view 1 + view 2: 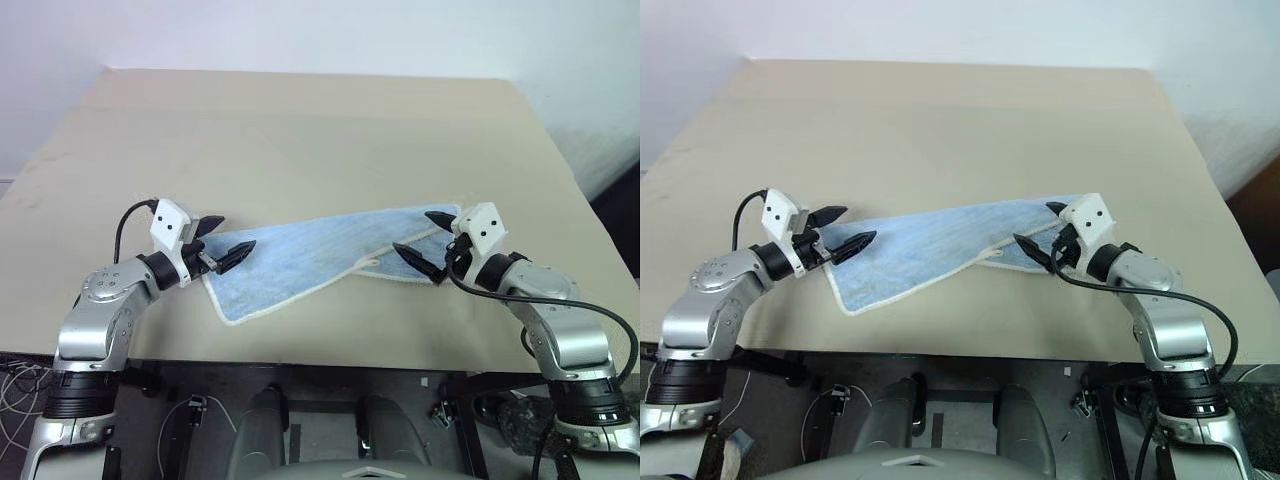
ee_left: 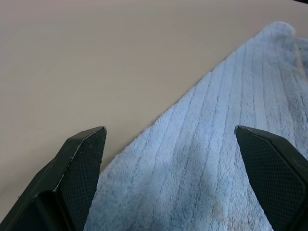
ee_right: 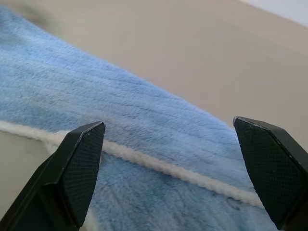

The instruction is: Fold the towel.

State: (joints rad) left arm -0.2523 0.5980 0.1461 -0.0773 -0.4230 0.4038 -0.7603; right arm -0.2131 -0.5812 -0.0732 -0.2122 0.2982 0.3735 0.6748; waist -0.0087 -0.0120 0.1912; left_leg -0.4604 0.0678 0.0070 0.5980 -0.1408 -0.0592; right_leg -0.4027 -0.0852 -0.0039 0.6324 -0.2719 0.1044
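You have a wide beige table [image 1: 300,130] in front of you, and its near edge runs just ahead of both arms. On the near half of that table lies the towel [image 1: 300,255], a thin light-blue cloth with faint stripes and a whitish stitched edge [image 3: 159,163]. It is flat but not spread square: one long layer runs slantwise from the lower left up toward the right, and at the right end a second layer shows under it, its white edge crossing the blue pile. The rounded lower-left corner sits close to the table's near edge.

Your left gripper [image 1: 222,240] is at the towel's left end, pointing inward toward the right. Its two black fingers stand wide apart with nothing between them; in the left wrist view one fingertip [image 2: 86,159] is over bare table beside the towel's edge and the other is over the blue cloth. Whether the tips touch the surface you cannot tell.

Your right gripper [image 1: 428,240] is at the towel's right end, pointing inward toward the left. It too is released, fingers spread wide and holding nothing, with the white edge and both blue layers showing between the tips in the right wrist view.
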